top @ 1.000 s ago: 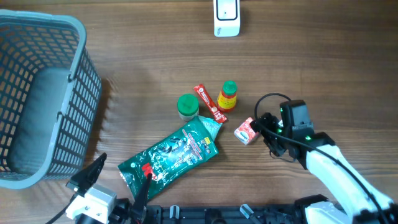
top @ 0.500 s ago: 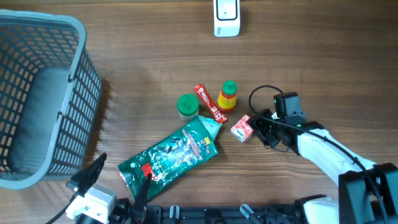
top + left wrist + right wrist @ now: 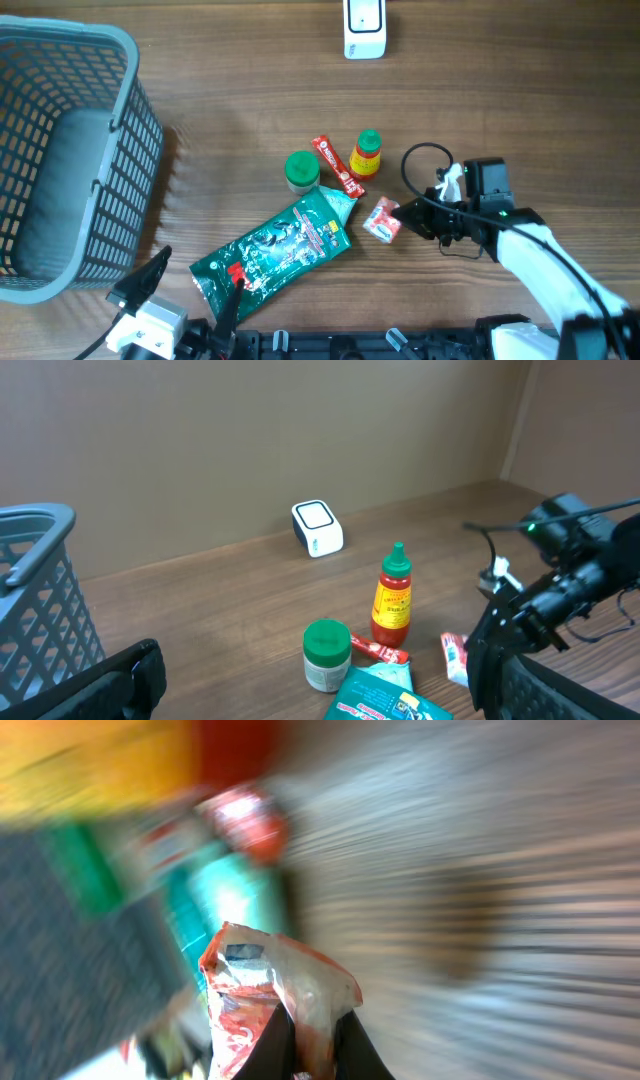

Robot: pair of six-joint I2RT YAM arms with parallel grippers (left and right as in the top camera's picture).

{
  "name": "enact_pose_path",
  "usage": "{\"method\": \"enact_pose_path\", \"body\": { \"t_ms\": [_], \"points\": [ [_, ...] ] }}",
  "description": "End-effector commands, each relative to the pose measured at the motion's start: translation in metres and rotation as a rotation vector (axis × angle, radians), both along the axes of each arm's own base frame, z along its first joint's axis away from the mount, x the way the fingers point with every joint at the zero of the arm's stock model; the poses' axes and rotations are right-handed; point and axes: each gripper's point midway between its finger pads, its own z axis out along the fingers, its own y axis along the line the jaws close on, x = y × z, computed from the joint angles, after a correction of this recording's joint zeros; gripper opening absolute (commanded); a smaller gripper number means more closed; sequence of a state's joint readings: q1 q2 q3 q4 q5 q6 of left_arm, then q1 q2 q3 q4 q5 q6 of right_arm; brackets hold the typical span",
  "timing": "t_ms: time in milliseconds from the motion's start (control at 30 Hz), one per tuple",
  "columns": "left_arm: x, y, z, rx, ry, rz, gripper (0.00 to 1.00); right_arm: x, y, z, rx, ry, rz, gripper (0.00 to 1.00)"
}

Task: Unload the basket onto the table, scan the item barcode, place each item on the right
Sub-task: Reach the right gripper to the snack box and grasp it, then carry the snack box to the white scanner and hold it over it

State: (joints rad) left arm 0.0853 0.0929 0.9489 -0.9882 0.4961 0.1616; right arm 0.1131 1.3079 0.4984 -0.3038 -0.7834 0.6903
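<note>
A brown wood-grain worktop (image 3: pixel 230 90) is seen from above, with a robot arm at each lower corner. The right gripper (image 3: pixel 402 216) is closed on one edge of a small, crinkly red-and-white packet (image 3: pixel 380 219). Its two dark fingers (image 3: pixel 268 1042) pinch the wrapper between them in the blurred right wrist view. The packet sits just right of the top corner of a large green foil pouch (image 3: pixel 275 250) and just below a small yellow-and-red bottle with a green cap (image 3: pixel 367 155). Whether the packet is resting on the wood or lifted off it cannot be told.

Beside the bottle lie a slim red stick sachet (image 3: pixel 337 165) and a squat jar with a green lid (image 3: pixel 301 170). A white box-shaped barcode scanner (image 3: pixel 363 25) stands at the far edge, well apart from the packet. A grey plastic lattice basket (image 3: pixel 125 45) fills the left side. The left gripper (image 3: pixel 200 272) sits at the near edge with its fingers spread wide, holding nothing.
</note>
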Motion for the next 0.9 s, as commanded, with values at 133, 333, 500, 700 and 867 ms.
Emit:
{"method": "enact_pose_path", "body": {
  "t_ms": [133,333,500,700,867],
  "points": [
    [-0.002,-0.002,0.001,-0.009,-0.006,-0.009,1.00,-0.063,0.043,0.137,0.634,-0.676,0.610,0.04],
    [-0.002,-0.002,0.001,-0.009,-0.006,-0.009,1.00,-0.068,0.043,0.141,0.663,-0.691,0.626,0.05],
    [-0.002,-0.002,0.001,-0.009,-0.006,-0.009,1.00,-0.071,0.043,0.146,0.670,-0.645,0.614,0.05],
    [-0.002,-0.002,0.001,-0.009,-0.006,-0.009,1.00,-0.086,0.041,0.168,0.653,-0.716,0.641,0.05],
    [-0.002,-0.002,0.001,-0.009,-0.005,-0.009,1.00,-0.083,0.042,0.170,0.568,-0.706,0.592,0.05]
  ]
}}
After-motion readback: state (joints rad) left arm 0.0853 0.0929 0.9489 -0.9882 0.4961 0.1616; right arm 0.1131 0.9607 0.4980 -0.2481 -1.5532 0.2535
